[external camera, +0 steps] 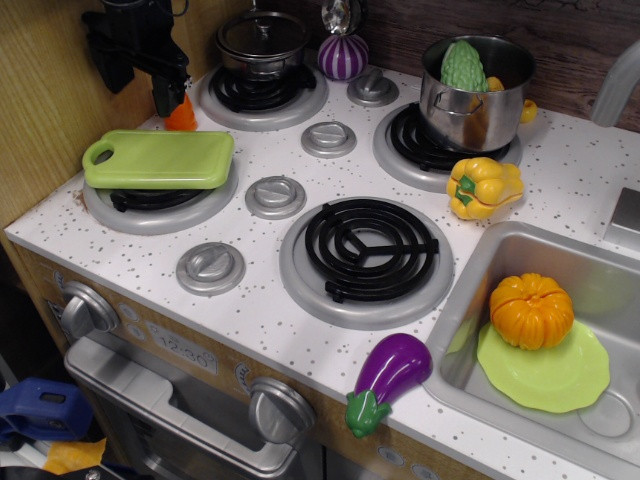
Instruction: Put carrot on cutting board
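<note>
One carrot (182,117) beside one cutting board (160,159); end effector (165,100) above it, grip unclear.

Materials & finish, toy stove top

Countertop (560,170) white w/ dark speckles, smooth; pot (472,95) and sink (560,262) are shiny metal; cutting board (160,158), carrot (182,117), eggplant (388,375), pumpkin (531,310) look glossy plastic; gripper (150,60) is matt black; left wall (45,110) has wood grain.
</note>
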Robot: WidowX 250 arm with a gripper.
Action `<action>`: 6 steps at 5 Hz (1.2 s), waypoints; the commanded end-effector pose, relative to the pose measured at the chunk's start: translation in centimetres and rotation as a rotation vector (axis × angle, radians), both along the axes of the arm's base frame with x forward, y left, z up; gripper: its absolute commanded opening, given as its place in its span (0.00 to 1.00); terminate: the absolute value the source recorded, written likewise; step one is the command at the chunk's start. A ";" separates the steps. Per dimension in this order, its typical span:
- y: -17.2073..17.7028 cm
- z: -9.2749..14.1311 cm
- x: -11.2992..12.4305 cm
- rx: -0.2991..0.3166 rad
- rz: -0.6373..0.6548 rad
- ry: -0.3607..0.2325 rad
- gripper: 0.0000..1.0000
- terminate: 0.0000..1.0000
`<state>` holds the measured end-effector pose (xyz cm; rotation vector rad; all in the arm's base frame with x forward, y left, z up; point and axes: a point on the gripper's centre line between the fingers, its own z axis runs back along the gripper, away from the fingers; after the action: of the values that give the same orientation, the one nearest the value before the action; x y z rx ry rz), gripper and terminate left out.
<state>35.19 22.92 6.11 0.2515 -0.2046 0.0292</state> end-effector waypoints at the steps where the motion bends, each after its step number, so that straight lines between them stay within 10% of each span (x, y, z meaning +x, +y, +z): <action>1: 0.3 1.1 1.5 0.070 -0.011 -0.071 1.00 0.00; 6: 1.9 -1.8 3.9 0.033 -0.113 -0.200 1.00 0.00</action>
<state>39.18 23.38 1.90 0.2256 -0.3754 -0.0789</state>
